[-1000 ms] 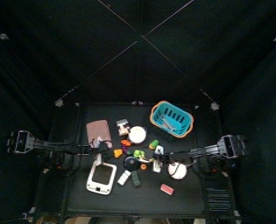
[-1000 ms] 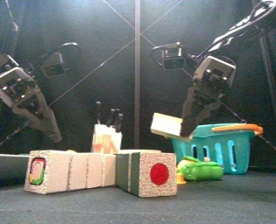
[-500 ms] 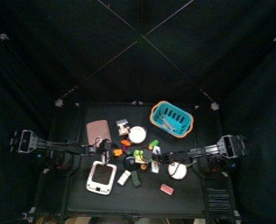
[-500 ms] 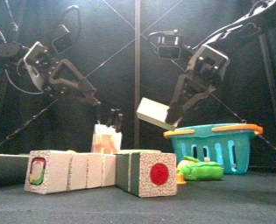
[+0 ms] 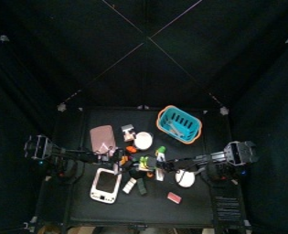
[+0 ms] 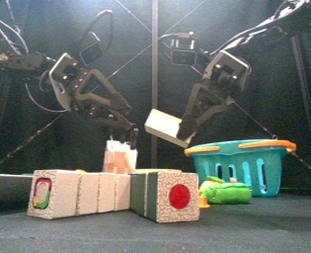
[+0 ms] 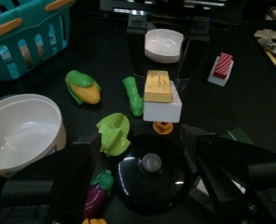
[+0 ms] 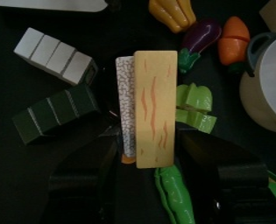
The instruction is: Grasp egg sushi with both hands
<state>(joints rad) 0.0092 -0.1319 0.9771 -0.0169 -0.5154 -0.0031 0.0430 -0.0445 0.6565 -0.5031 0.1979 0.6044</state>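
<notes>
- Front view: the right gripper (image 6: 185,121) hangs in the air above the table, its jaws closed on the egg sushi (image 6: 166,127), a pale block with a yellow top, held tilted.
- The left gripper (image 6: 126,126) reaches in from the other side, just beside the egg sushi; its jaws stand wide apart and no contact with the block can be made out.
- Right wrist view: the egg sushi (image 8: 150,107) sits lengthwise between this gripper's jaws, its yellow slab with orange streaks facing the camera and the speckled white rice side next to it.
- Past those jaws lie a white segmented block (image 8: 56,54), a dark green segmented block (image 8: 54,115), a green leafy piece (image 8: 197,107), a purple eggplant (image 8: 200,38) and a white bowl (image 8: 271,79).
- Left wrist view: the left jaws rise wide open from the bottom edge, and the egg sushi (image 7: 160,94) shows ahead of them, centred on the gap between them but not inside it.
- Beside the sushi in that view are a corn cob (image 7: 82,87), a green pod (image 7: 131,94) and a green leafy piece (image 7: 113,133); a black pot lid (image 7: 150,172) lies nearest the jaws, a large white bowl (image 7: 21,132) off to one side.
- Further beyond the jaws stand a small white cup (image 7: 165,42), a teal basket (image 7: 29,37) and a red-striped sushi piece (image 7: 223,67).
- Top view: both arms meet over the middle of the table (image 5: 201,203), where the small objects crowd too tightly to tell the sushi apart.
</notes>
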